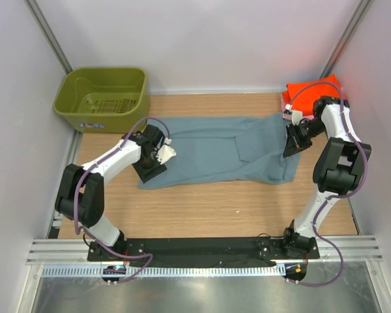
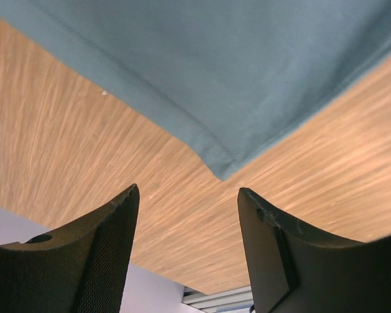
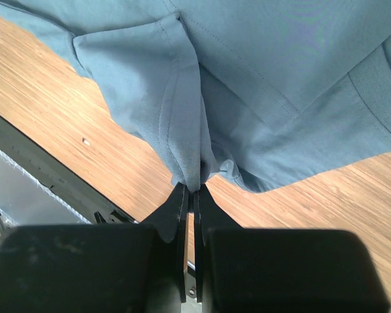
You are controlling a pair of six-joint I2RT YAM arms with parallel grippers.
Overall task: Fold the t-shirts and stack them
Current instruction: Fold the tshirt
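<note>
My right gripper (image 3: pixel 194 189) pinches a thin fold of the blue-grey t-shirt (image 3: pixel 247 78) at its tips; left gripper (image 2: pixel 189 195) wide, shirt corner just ahead, ungripped. Lifting now, I risk the fold slipping out.

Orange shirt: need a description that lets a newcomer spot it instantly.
On the wooden table, look to the far right corner. A folded bright orange t-shirt lies there. Its colour and compact fold set it apart: the blue-grey t-shirt beside it is spread wide mid-table, and the olive-green basket sits in the far left corner.
</note>
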